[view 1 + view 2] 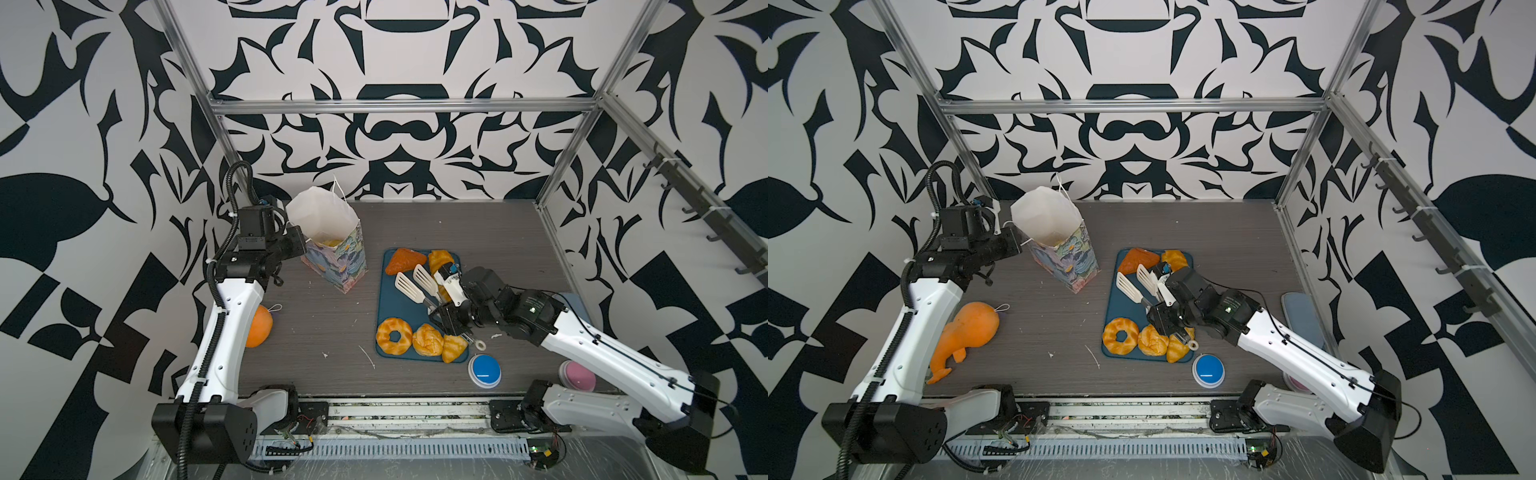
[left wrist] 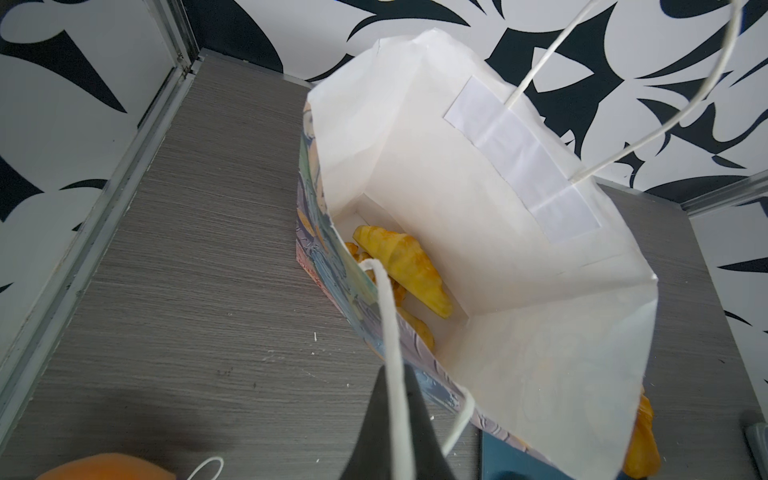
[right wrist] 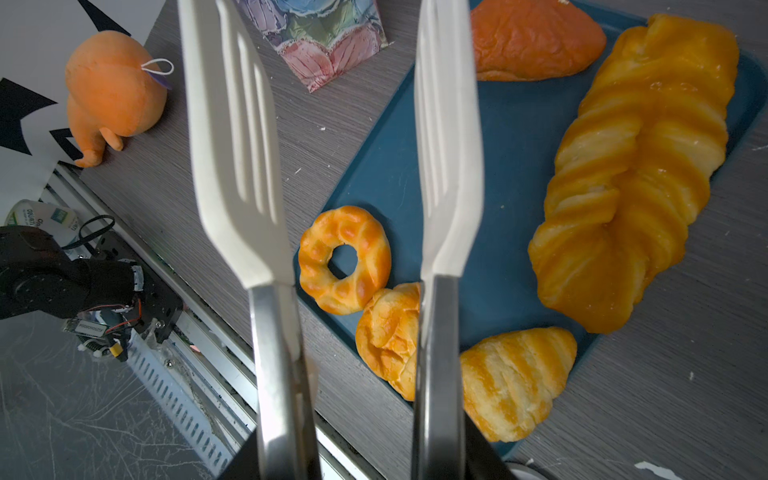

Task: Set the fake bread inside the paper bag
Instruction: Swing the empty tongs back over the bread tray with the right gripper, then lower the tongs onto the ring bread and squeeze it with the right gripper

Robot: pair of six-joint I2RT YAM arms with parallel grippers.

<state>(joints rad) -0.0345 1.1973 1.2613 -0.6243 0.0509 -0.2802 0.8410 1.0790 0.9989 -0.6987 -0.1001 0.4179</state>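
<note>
The right pincer point(image 1: 441, 309) is clamped on the metal arms of the tongs point(image 3: 237, 166). Their white slotted blades stand apart and empty above the tray point(image 1: 392, 307). The left pincer point(image 2: 388, 440) is closed on a string handle of the bag point(image 1: 336, 266), apparently holding its mouth open.

Five pieces of bread lie on the tray: a ring point(image 1: 394, 336), a bun point(image 1: 427, 340) and a croissant point(image 1: 454, 348) crowded together at the near end, with a triangle point(image 1: 405, 261) and a loaf point(image 3: 636, 166) at the far end. At least two croissants point(image 2: 403, 270) are already at the bottom of the bag.

The pieces look light, squashy and glossy, so they will probably slip if pinched at a tip. A broadside squeeze across the middle looks safest, and for the loaf it should be at mid-length so it hangs level.

The bun touches both the ring and the croissant, so a blade may nudge a neighbour. The bag is tall, with its far handle standing above the rim. A plush point(image 1: 967, 328) lies on the table beside the left arm, and a button point(image 1: 485, 371) sits just off the tray's near corner. Neither is in the way.
</note>
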